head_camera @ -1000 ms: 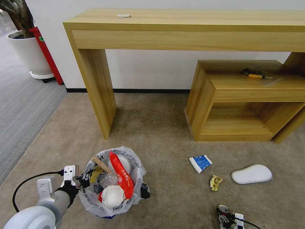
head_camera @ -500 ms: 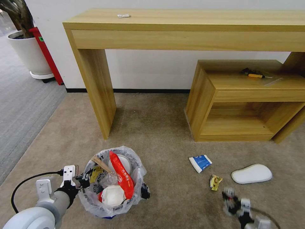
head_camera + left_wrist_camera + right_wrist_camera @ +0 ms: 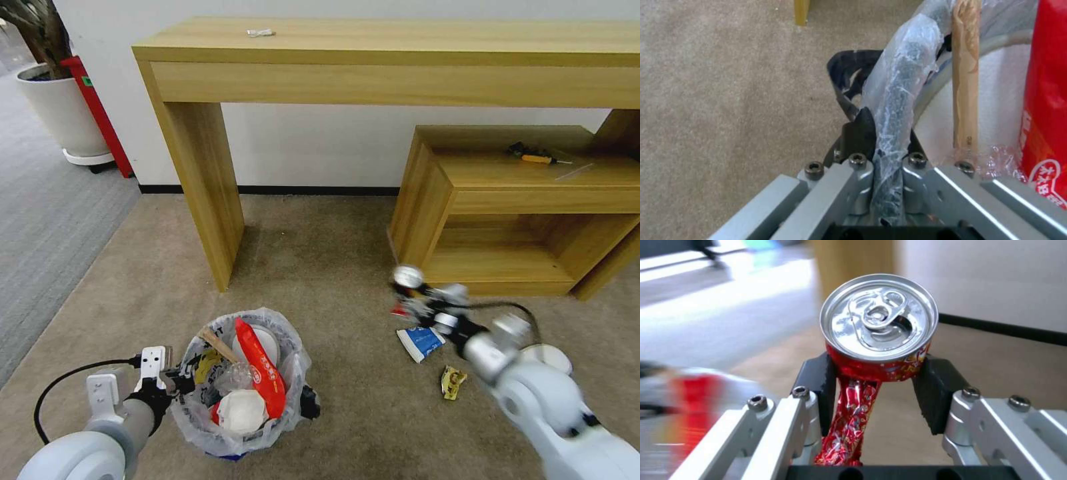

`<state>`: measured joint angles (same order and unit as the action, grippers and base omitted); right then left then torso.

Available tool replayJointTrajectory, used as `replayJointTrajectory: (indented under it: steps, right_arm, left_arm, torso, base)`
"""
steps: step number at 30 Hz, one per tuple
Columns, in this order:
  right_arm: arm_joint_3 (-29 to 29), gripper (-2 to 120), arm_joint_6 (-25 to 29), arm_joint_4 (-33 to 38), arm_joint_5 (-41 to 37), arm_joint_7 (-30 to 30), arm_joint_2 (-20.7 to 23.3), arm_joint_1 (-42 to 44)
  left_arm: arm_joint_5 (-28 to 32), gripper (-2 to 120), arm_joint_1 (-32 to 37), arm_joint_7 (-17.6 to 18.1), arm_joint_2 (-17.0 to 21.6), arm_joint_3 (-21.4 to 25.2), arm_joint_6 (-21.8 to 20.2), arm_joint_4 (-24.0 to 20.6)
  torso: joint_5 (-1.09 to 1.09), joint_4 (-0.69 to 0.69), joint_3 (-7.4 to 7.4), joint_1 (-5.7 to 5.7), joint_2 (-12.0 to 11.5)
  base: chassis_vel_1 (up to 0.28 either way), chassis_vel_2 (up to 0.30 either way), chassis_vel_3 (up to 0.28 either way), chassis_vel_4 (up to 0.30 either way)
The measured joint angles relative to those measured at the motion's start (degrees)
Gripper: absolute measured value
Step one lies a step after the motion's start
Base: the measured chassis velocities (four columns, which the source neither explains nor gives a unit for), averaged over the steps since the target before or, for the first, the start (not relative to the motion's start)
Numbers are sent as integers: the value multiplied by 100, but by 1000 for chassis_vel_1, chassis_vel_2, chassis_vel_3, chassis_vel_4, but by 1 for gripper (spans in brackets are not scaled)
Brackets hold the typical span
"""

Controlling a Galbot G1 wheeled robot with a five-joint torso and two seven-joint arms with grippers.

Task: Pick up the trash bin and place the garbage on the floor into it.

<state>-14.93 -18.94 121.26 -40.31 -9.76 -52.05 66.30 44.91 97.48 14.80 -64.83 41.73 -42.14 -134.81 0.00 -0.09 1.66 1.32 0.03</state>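
Observation:
The trash bin [image 3: 291, 365], lined with a clear bag, hangs at lower left, holding a red wrapper [image 3: 260, 363], a wooden stick [image 3: 217, 345] and white pieces. My left gripper [image 3: 179, 385] is shut on the bin's rim [image 3: 898, 110]; in the left wrist view the left gripper [image 3: 882, 133] pinches bag and rim together. My right gripper [image 3: 408, 297] is raised above the floor [image 3: 347, 267], right of the bin, shut on a crushed red can [image 3: 880, 316]. A blue-white packet [image 3: 420, 341], a yellow wrapper [image 3: 453, 382] and a white insole [image 3: 559, 355], partly behind my right arm, lie on the floor.
A tall wooden desk [image 3: 200, 173] stands behind the bin. A low wooden shelf [image 3: 507, 200] with a screwdriver [image 3: 533, 157] is at right. A white plant pot [image 3: 63, 113] and grey striped carpet [image 3: 47, 220] lie at far left.
My right gripper rose from the floor at lower right with the can and swung up and left towards the middle. The bin in my left gripper shifted slightly right.

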Motion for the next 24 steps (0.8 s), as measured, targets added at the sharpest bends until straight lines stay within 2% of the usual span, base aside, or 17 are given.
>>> replayJointTrajectory:
  steps: [1,2,4,5,6,7,8,9,11,17,19,20,23,24]
  right_arm:
    - [369,37,-130,63,-120,-2,35,-303]
    - [369,37,-130,63,-120,-2,35,-303]
    - [1398,37,-401,155,-405,-13,62,-1053]
    - [1398,37,-401,155,-405,-13,62,-1053]
    - [1648,37,-450,160,-456,-18,63,-1207]
    - [2187,37,-526,151,-492,-22,70,-1505]
    - [2187,37,-526,151,-492,-22,70,-1505]
    - [2620,37,-545,98,-491,-15,63,-1763]
    - [3097,37,-549,-15,-457,1,-2,-2097]
    - [3599,37,-545,-328,-63,45,-162,-2548]
    - [3719,45,-526,-446,50,50,-198,-2662]
    - [3719,45,-526,-446,50,50,-198,-2662]
    - [3815,60,-500,-534,74,62,-229,-2725]
    - [3815,60,-500,-534,74,62,-229,-2725]
  left_arm:
    - [9,1,-9,16,12,-3,0,3]
    - [9,1,-9,16,12,-3,0,3]
    - [117,1,-80,85,71,-49,0,19]
    - [117,1,-80,85,71,-49,0,19]
    - [162,1,-109,115,90,-74,0,25]
    - [246,1,-175,180,129,-130,0,42]
    - [246,1,-175,180,129,-130,0,42]
    - [296,1,-219,227,148,-181,0,58]
    - [329,1,-245,270,155,-261,0,66]
    - [333,1,-250,283,139,-321,0,71]
    - [345,1,-249,284,140,-300,0,69]
    - [345,1,-249,284,140,-300,0,69]
    - [390,1,-257,293,147,-261,0,59]
    - [390,1,-257,293,147,-261,0,59]
  torso:
    - [0,-2,-1,0,0]
    - [0,-2,-1,0,0]
    - [0,-1,0,0,0]
    - [0,-1,0,0,0]
    - [0,0,0,0,0]
    - [0,-2,0,0,0]
    - [0,-2,0,0,0]
    - [1,-3,-1,0,0]
    - [1,-3,-1,0,0]
    - [1,-2,-1,0,0]
    - [1,-2,-1,0,0]
    - [1,-2,-1,0,0]
    - [2,-2,-1,0,0]
    - [2,-2,-1,0,0]
  base:
    - [0,0,0,0]
    - [0,0,0,0]
    - [0,0,0,0]
    - [0,0,0,0]
    - [0,0,0,0]
    - [0,0,0,0]
    - [0,0,0,0]
    - [0,0,0,0]
    - [0,0,0,0]
    - [0,0,0,0]
    - [0,0,0,0]
    - [0,0,0,0]
    - [0,0,0,0]
    - [0,0,0,0]
